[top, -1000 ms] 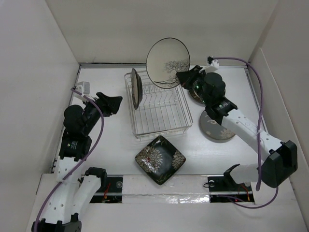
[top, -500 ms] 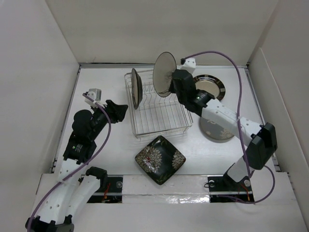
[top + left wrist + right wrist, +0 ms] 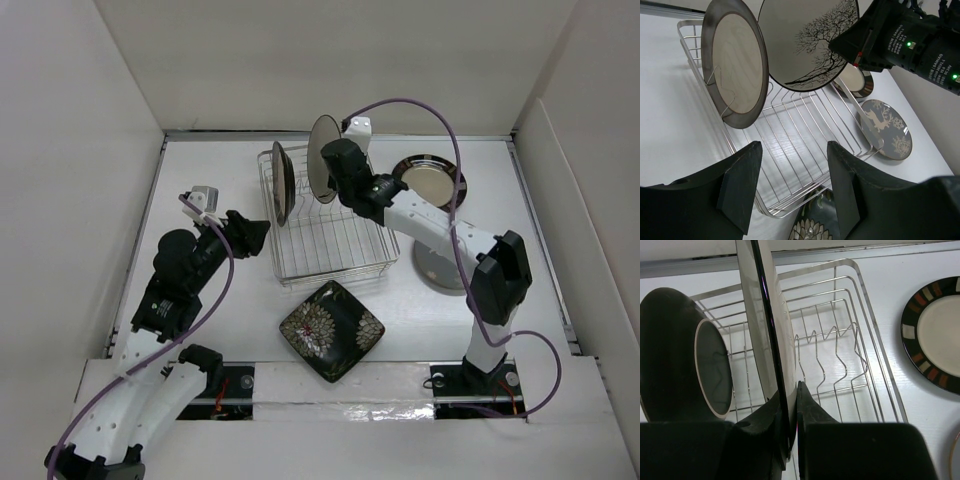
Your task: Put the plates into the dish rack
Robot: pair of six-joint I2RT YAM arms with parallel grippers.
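1. Right hand (image 3: 790, 401) grips the cream branch-pattern plate (image 3: 807, 42) upright over the dish rack (image 3: 330, 245), beside a dark-rimmed plate (image 3: 735, 75) standing in it
2. Left hand (image 3: 794, 152) is part open, empty, near the rack
3. White print (image 3: 893, 44) on the right arm (image 3: 925, 45) is too small to read

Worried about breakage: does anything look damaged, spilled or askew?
Nothing stands out: one plate stands upright in the rack, the right end effector holds the cream plate on edge over it, and the other plates lie flat, unbroken.

The top camera looks down on the whole white table (image 3: 250, 300). From eight o'clock the left wrist camera faces the rectangular silver wire dish rack (image 3: 335, 238); the right wrist's hangs close above it.
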